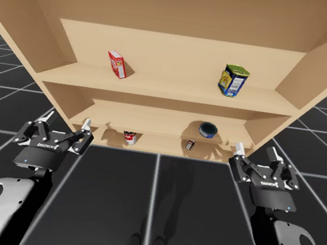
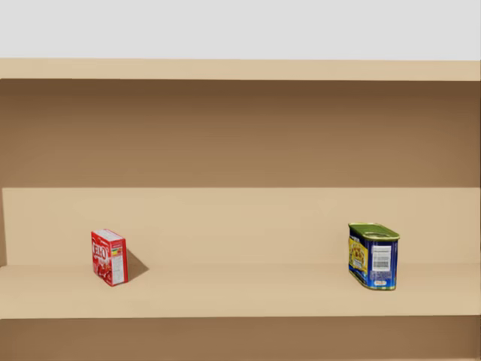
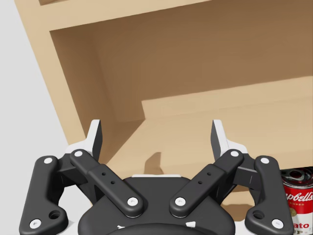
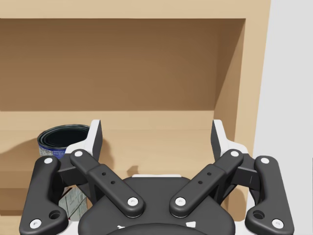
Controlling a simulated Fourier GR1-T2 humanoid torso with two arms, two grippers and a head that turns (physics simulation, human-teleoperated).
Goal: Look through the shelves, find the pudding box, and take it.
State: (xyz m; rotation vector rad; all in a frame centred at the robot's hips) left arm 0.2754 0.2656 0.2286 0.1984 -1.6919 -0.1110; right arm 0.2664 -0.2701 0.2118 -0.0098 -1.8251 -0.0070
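**Now the Red Box Sits High and Both Pincers Hang Low**

The big wooden shelf unit (image 1: 167,92) stands right in front of the robot. The left pincer (image 1: 66,124) and the right pincer (image 1: 255,152) both hang low, in front of the bottom shelf. Each one is wide open and holds nothing.

On the upper shelf, off to the right, stands a blue and yellow can (image 1: 233,80). Lower down sit a dark blue round tin (image 1: 208,129) and a red and white can (image 1: 130,137). Beside them is a tiny dark box, too small to make out. The other box is a small red box (image 2: 110,257). It looks to be a gelatin box. It stands up on the upper shelf, toward the left, turned a bit to one side.

A few things could go wrong from here. The front edge of the upper shelf sticks out between the pincers and the red box, so an arm going straight up could bump it. The box is small and light-looking. If one finger pokes it first, it could tip over or slide to the back. The red and white can sits just beside the left pincer, and a careless swing could knock it.

The red box is above the left pincer and deeper in the shelf, with nothing touching it. It is well apart from the right pincer, but the dark box is nearer to that one, so the right arm looks like the better one to use.
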